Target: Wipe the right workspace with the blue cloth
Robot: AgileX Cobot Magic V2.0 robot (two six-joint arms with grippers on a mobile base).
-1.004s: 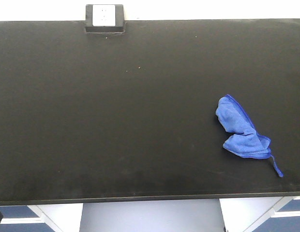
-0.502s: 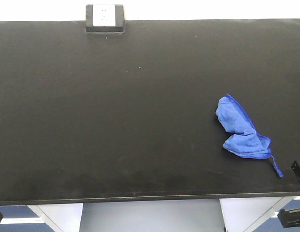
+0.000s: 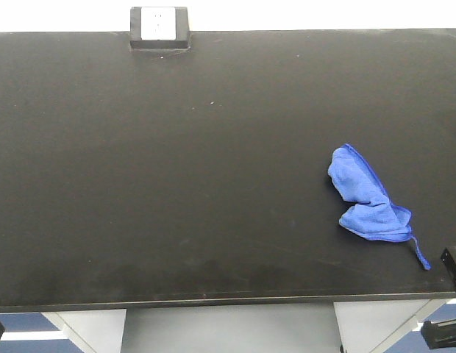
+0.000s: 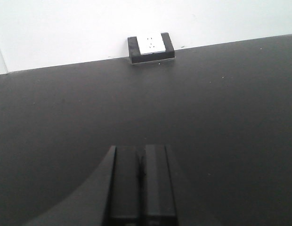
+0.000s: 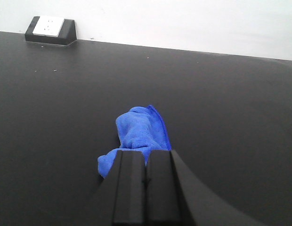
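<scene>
The cloth (image 3: 368, 197) lies bunched on the counter (image 3: 176, 169) near its right edge, toward the front. The right claw (image 5: 146, 181) hovers just before it, clenched and empty. The left claw (image 4: 141, 176) is clenched too, facing the socket box (image 4: 151, 46) at the back edge.

Small black socket box (image 3: 159, 28) with white face sits at far edge before me, against white wall (image 4: 66, 28). Pale grey legs (image 3: 84, 327) show below near edge, dark blue panels (image 3: 18, 322) beside them.
</scene>
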